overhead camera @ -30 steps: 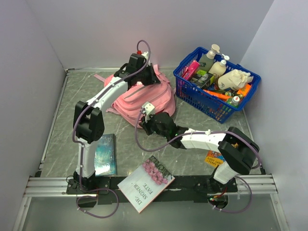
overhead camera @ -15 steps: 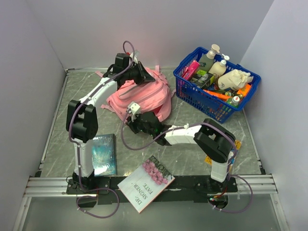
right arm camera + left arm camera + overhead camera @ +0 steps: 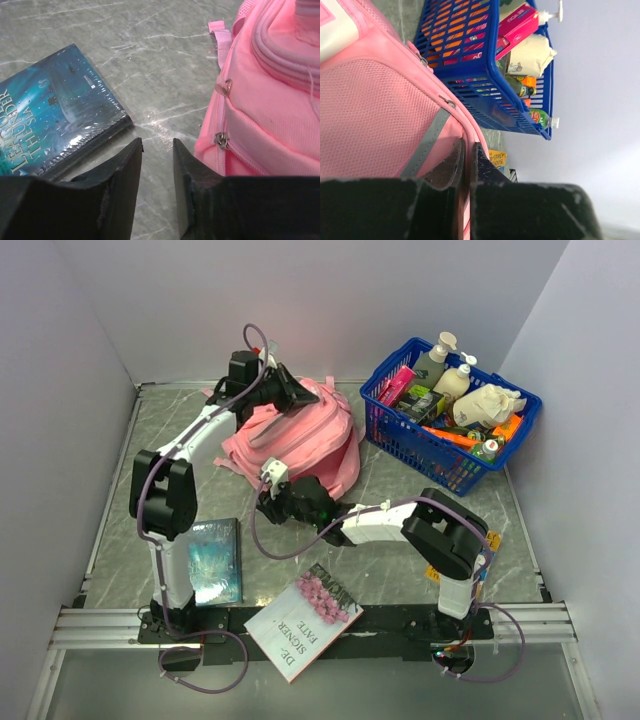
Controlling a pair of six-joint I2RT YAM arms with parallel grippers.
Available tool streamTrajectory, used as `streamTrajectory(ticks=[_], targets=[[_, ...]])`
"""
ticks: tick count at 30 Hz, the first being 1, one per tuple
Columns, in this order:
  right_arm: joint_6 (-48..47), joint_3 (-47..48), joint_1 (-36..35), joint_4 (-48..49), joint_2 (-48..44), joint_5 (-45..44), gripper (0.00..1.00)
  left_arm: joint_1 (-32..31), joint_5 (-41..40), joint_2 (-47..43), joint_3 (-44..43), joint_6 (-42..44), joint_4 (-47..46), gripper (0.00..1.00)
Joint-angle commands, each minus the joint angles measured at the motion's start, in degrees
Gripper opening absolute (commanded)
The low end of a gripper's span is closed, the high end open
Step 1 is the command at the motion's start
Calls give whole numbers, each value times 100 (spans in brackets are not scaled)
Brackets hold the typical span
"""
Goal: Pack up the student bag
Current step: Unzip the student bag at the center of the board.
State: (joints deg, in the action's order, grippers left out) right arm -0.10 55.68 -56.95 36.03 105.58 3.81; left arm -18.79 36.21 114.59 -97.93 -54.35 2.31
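The pink student bag [image 3: 305, 440] lies at the back middle of the table, its mesh side [image 3: 375, 115] filling the left wrist view. My left gripper [image 3: 287, 393] [image 3: 468, 146] is shut on a fold of the bag's pink fabric at its top edge. My right gripper [image 3: 268, 502] [image 3: 157, 142] stands open just above the tabletop at the bag's near left corner, with nothing between its fingers. Its right finger is beside the bag's front seam [image 3: 235, 125], where two metal zip pulls [image 3: 220, 139] hang.
A blue plastic basket [image 3: 412, 443] [image 3: 470, 75] full of bottles and boxes stands at the back right. A teal shrink-wrapped book [image 3: 215, 560] [image 3: 50, 125] lies front left. A white book [image 3: 303, 620] rests on the front rail, with a yellow one [image 3: 445, 568] near the right arm's base.
My right gripper has opened and slid left along the bag's front. My left gripper has pulled the bag's top edge slightly up and to the left.
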Motion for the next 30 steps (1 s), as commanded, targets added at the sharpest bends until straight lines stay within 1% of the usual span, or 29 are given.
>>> streamTrajectory(ticks=[1, 3, 4, 7, 8, 9, 10, 12, 13, 17, 20, 22, 23, 24, 27, 28, 30], targets=[[-17, -441, 87, 317, -571, -327, 43, 243, 396, -814, -139, -235, -662, 1], [201, -890, 140, 430, -958, -433, 45, 323, 501, -885, -86, -33, -565, 1], [299, -1353, 236, 596, -1378, -521, 45, 375, 510, -946, -103, 81, -425, 1], [563, -2032, 394, 703, -2126, -688, 42, 446, 519, -1043, -16, 416, -248, 1], [746, -2148, 456, 747, -2251, -828, 36, 455, 545, -1052, 11, 460, -239, 1], [826, -2236, 526, 808, -2400, -812, 33, 463, 563, -1052, 37, 451, -239, 1], [906, -2307, 640, 879, -2437, -803, 27, 464, 572, -1061, 98, 417, -239, 1], [1073, -2238, 729, 923, -2463, -672, 22, 464, 563, -1078, 177, 372, -335, 1], [1108, -2202, 738, 932, -2463, -671, 19, 455, 572, -1079, 178, 355, -345, 1], [1214, -1992, 746, 1178, -2358, -583, 13, 463, 537, -1087, 116, 460, -257, 1], [1196, -1728, 747, 1327, -1893, -523, 10, 455, 545, -1079, 81, 355, -301, 1], [1292, -1429, 755, 1170, -1463, -399, 7, 455, 537, -1061, 29, 311, -327, 1], [1380, -1376, 747, 1108, -1331, -173, 6, 455, 528, -1061, -6, 311, -319, 1], [1442, -1393, 738, 1108, -1103, 21, 5, 455, 510, -1052, -94, 328, -301, 1], [1767, -1717, 694, 1186, -821, 181, 3, 463, 475, -974, -357, 451, -239, 1], [1863, -1823, 676, 1178, -785, 225, 1, 464, 449, -947, -437, 504, -91, 1], [1952, -2147, 641, 1169, -767, 234, 0, 498, 431, -859, -656, 548, -11, 1]])
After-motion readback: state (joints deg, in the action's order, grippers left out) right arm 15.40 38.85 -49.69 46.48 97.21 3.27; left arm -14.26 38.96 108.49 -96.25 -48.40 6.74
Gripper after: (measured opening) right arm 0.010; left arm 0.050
